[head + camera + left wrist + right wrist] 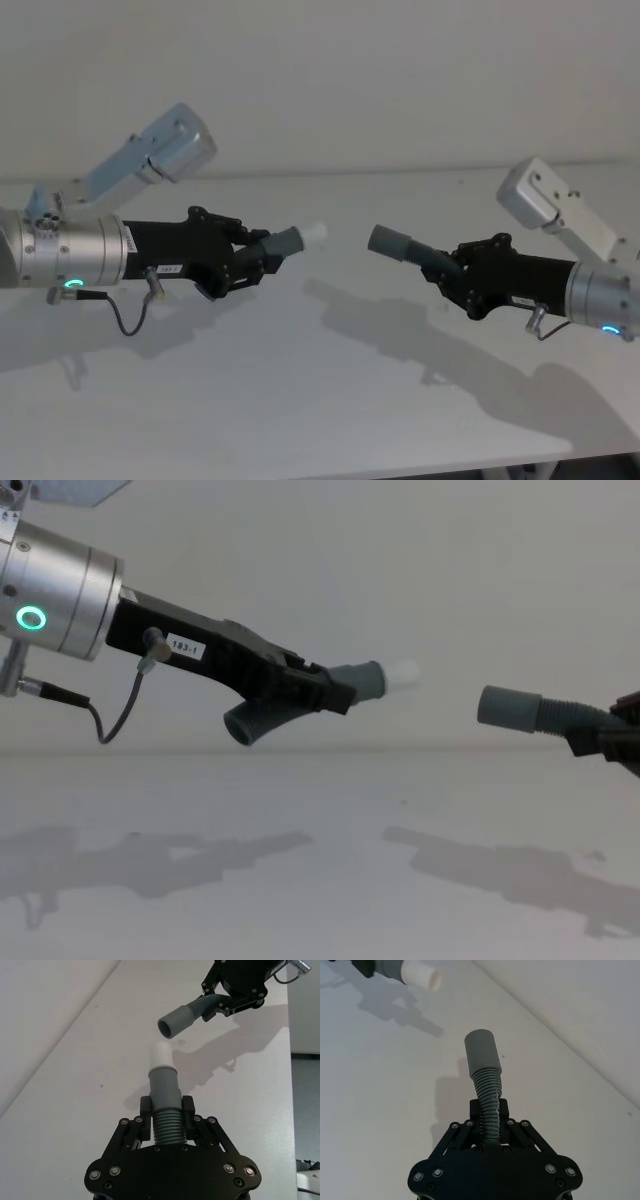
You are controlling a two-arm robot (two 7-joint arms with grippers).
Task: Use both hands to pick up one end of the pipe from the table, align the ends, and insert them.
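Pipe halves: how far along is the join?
Done: both pieces are off the table, the left gripper shut on the white-tipped piece, the right gripper shut on the open-cuff piece. In hand: alignment; the white tip faces the open cuff across a gap, and the chest view shows the tip sitting higher. Left: level the ends, then insert.

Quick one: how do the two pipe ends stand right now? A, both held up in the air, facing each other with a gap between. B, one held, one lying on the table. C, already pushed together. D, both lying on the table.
A: the left gripper holds the white-tipped pipe piece and the right gripper holds the open-cuffed pipe piece, both above the table, with their ends facing across a gap.
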